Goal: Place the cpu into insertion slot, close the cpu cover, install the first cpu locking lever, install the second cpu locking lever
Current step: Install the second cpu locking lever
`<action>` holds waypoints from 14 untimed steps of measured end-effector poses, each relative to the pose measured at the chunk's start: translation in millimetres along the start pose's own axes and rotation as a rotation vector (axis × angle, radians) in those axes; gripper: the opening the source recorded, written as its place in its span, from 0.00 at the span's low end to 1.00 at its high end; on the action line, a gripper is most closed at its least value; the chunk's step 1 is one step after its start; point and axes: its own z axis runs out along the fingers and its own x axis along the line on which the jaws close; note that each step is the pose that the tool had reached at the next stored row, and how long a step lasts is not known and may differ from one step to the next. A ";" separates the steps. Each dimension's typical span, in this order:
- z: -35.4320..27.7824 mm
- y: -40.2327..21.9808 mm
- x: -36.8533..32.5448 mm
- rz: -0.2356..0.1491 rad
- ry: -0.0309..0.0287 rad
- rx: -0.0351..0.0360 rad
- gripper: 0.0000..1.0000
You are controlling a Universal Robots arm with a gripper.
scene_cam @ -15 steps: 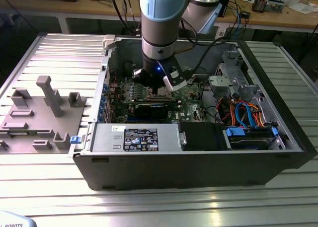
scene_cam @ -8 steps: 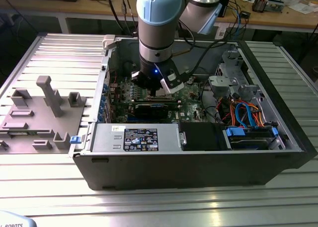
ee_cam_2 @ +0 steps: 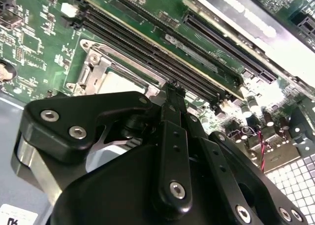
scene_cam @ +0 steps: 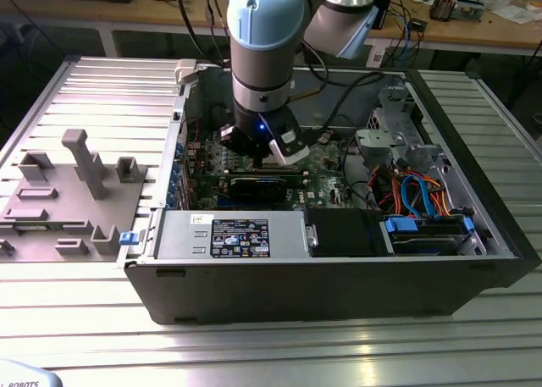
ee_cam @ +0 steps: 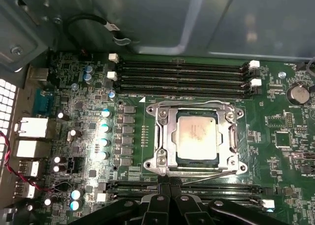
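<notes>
Exterior view: high, angled, distant; both wrist views close, sharing motherboard [ee_cam: 123, 136].

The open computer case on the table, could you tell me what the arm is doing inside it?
The arm has its gripper down over the motherboard in the computer case. The cpu already sits in the socket, and the cpu cover lies flat around it. The gripper's fingers are pressed together at the socket's edge, by a thin locking lever.
</notes>
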 end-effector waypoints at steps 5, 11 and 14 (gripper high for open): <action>3.1 -0.4 9.8 0.000 -0.0004 -0.0068 0.11; 9.8 -1.8 14.4 -0.002 0.0002 -0.0116 0.11; 11.3 -1.8 14.5 -0.006 0.0009 -0.0150 0.11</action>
